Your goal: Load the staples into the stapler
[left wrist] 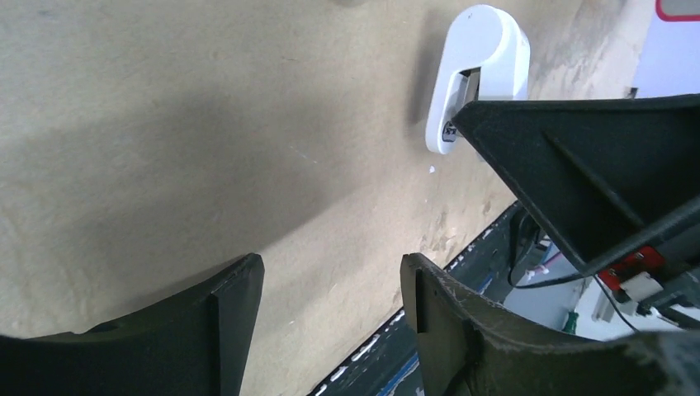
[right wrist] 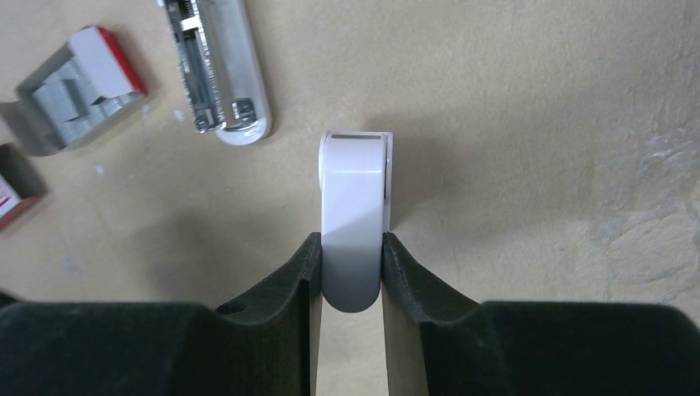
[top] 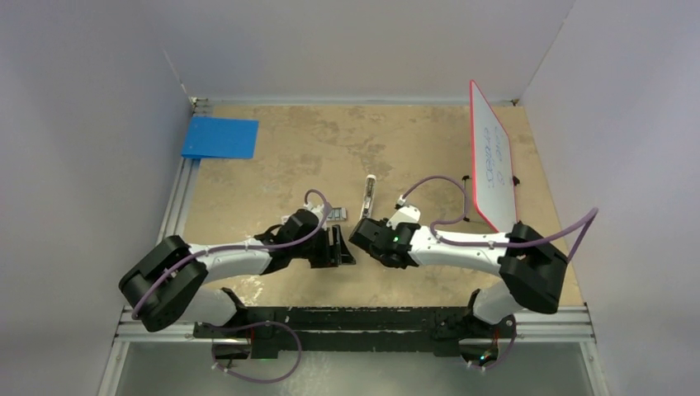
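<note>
The stapler (top: 369, 196) is a slim white bar lying on the table beyond both grippers. In the right wrist view the stapler (right wrist: 216, 70) shows its metal channel facing up. The staples (right wrist: 70, 103) are grey blocks in a small open red-and-white box (top: 336, 214). My right gripper (right wrist: 351, 247) is shut on a short white piece (right wrist: 355, 206) and holds it just over the table. In the left wrist view this piece (left wrist: 479, 74) sits against a right finger. My left gripper (left wrist: 330, 305) is open and empty, close to the left of the right gripper (top: 357, 235).
A blue folder (top: 220, 137) lies at the back left. A red-edged whiteboard (top: 493, 165) leans at the right wall. A second bit of red box (right wrist: 12, 194) lies near the staples. The black rail (top: 355, 318) runs along the table's near edge.
</note>
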`<action>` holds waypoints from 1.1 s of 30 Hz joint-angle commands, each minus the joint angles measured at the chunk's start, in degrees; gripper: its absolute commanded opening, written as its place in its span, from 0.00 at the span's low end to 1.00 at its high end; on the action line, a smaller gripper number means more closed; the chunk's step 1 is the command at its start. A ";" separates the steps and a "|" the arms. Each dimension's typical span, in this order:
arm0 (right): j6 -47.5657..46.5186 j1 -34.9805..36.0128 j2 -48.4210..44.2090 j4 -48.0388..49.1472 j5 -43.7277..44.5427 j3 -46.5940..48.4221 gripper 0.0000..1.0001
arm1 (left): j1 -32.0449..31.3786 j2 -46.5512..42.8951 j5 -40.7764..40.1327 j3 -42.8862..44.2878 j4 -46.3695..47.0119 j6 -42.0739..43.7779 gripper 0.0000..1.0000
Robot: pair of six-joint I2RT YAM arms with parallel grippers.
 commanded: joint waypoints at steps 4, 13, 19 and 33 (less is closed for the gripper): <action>-3.18 -0.36 -5.64 6.86 -2.99 -2.96 0.20 | 0.37 4.55 7.43 -0.62 15.13 -2.47 0.62; -3.55 -0.36 -8.29 13.47 -8.44 -6.43 0.20 | 0.37 10.01 5.10 -1.74 25.17 -8.18 0.51; -3.32 -0.60 -8.81 14.87 -9.38 -7.26 0.20 | 0.29 13.44 6.31 -1.49 30.27 -9.93 0.36; -4.37 -2.34 -13.63 18.15 -12.81 -9.64 0.19 | 0.28 15.98 8.45 -0.90 30.79 -6.36 0.00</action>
